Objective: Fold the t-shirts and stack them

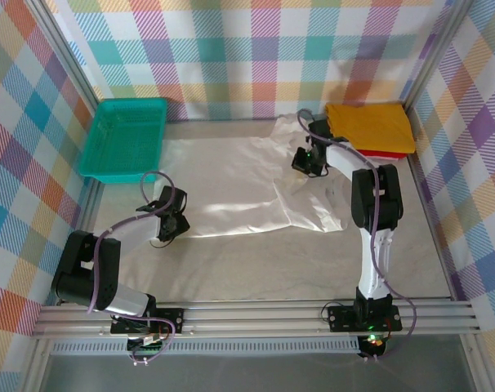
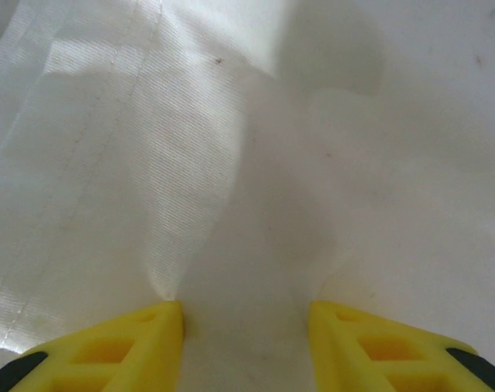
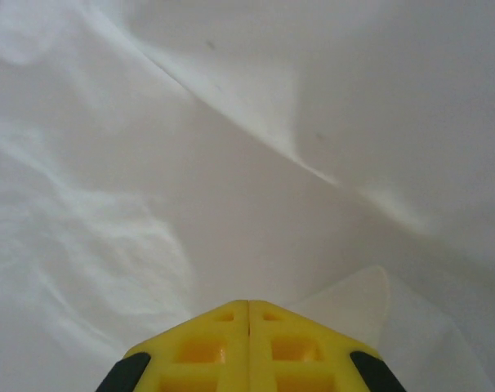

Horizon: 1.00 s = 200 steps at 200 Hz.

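On table (image 1: 313, 261) | white t-shirt (image 1: 231, 184) under both | left jaws half-open, empty | right jaws closed, hold unclear

- Overhead view: bright, even light; a glare patch washes out the middle of the white t-shirt (image 1: 231, 192).
- My left wrist view: soft focus, grey shadow ahead of my fingers (image 2: 133, 343).
- My right wrist view: dim and grey, a long crease plain to see.

The white t-shirt (image 1: 231, 188) is thin, matt, wrinkled cloth with a fine ribbed weave and a stitched seam; the mustard-yellow t-shirt (image 1: 368, 126) and the red t-shirt (image 1: 388, 153) look like denser matt cloth. The teal basket (image 1: 123, 139) is plastic mesh, the desk (image 1: 256, 265) is smooth and pale, and the left hand (image 2: 246, 314) has smooth yellow plastic fingers (image 2: 125, 351).
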{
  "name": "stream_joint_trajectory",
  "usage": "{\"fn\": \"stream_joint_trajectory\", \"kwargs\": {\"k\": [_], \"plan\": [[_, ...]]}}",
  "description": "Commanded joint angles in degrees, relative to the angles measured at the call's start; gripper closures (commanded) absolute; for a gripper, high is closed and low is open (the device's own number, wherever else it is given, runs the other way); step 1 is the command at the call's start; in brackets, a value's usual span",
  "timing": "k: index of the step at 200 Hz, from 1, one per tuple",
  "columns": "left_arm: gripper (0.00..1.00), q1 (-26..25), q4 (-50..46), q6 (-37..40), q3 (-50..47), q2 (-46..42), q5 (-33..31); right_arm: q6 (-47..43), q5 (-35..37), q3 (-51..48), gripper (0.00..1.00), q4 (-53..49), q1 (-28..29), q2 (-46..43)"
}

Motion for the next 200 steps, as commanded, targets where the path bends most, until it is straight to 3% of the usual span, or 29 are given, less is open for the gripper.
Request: {"fn": "stream_joint_trajectory", "kwargs": {"k": [1, 16, 32, 52, 104, 152, 200], "plan": [[0.55, 0.52, 0.35, -0.64, -1.22, -0.79, 0.08, -2.09, -0.55, -1.34, 0.86, 0.05, -0.72, -4.53], [0.55, 0.71, 0.58, -0.47, -1.88, -1.39, 0.18, -2.43, -0.42, -5.63, 0.79, 0.46, -1.68, -8.07], [0.54, 0.83, 1.17, 0.09, -2.29, -1.75, 0.51, -4.16, -0.87, -8.49, 0.63, -1.09, -2.59, -10.38], [0.54, 0.87, 1.20, 0.64, -1.86, -1.18, 0.72, -5.66, 4.04, -10.19, 0.55, -3.41, -2.89, -11.26], [0.54, 0.80, 1.73, 0.85, -1.23, -0.32, 1.47, -5.67, 0.38, -5.18, 0.53, -4.35, -2.86, -4.86], [0.54, 0.79, 1.64, 1.01, -1.74, -0.63, 1.82, -5.80, 0.48, 0.35, 0.60, -5.98, -1.85, 1.14], [0.54, 0.79, 1.34, 1.29, -1.64, -1.32, 1.87, -4.90, 3.40, 2.58, 0.93, -7.63, -1.76, 1.66]]}}
